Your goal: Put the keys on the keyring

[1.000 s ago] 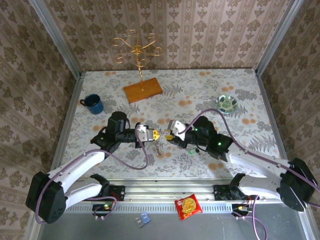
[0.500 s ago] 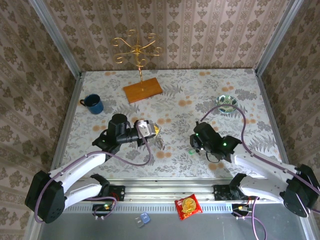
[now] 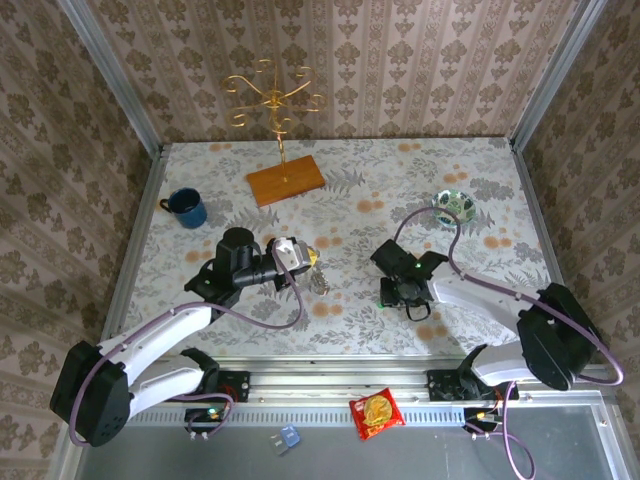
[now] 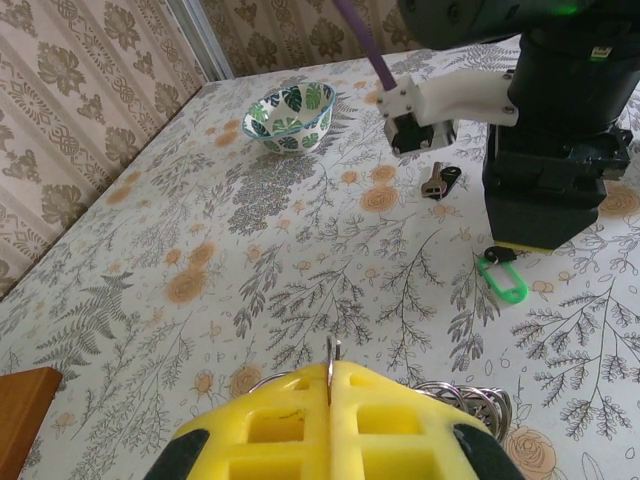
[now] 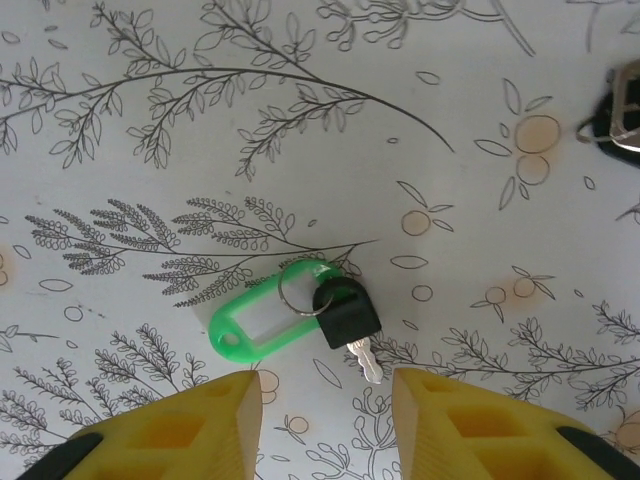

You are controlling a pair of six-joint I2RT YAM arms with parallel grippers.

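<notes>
1. The patterned bowl (image 3: 455,207) stands on the floral table (image 3: 520,270) at its right side. In the left wrist view its inside shows a leaf print.
2. A blue mug (image 3: 186,208) sits far to the left of the bowl, across the table. Its inside looks dark from above, so I cannot tell what it holds.
3. The right gripper (image 5: 325,400) points down at the table, nearer the arm bases than the bowl and to its left. Its yellow fingers (image 5: 470,425) stand apart with nothing between them.
4. The green-tag key (image 5: 345,318) lies flat on the table below that gap. Its black head is joined by a small ring to a green tag (image 5: 255,330).
5. The dark key (image 4: 438,182) lies on the table between the bowl and the green-tag key.
6. The left gripper (image 3: 308,260) is further left of the bowl, between it and the mug. Its pads are pressed together on the wire of the keyring (image 4: 480,400), whose loops hang beside the pads.
7. A gold stand (image 3: 272,100) on a wooden base (image 3: 286,180) stands behind and left of the bowl.
</notes>
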